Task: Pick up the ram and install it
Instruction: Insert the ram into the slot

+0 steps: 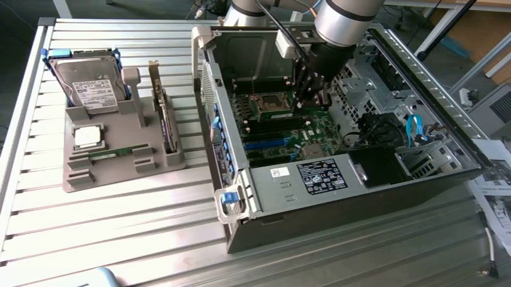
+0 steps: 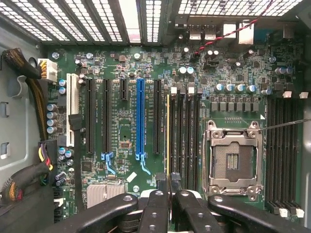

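Hand (image 2: 169,188) clamped on the ram (image 2: 168,136), I judged it needed squaring along the memory slots (image 2: 181,141), both ends level.

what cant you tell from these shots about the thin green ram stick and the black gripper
- Wrist view: the thin green ram stick stands edge-on in the black gripper, so its chips are hidden; whether it sits in a slot cannot be told.
- Exterior view: the grey arm hides part of the stick and fingertips.
- Exterior view: print on the silver hard drive is too small.
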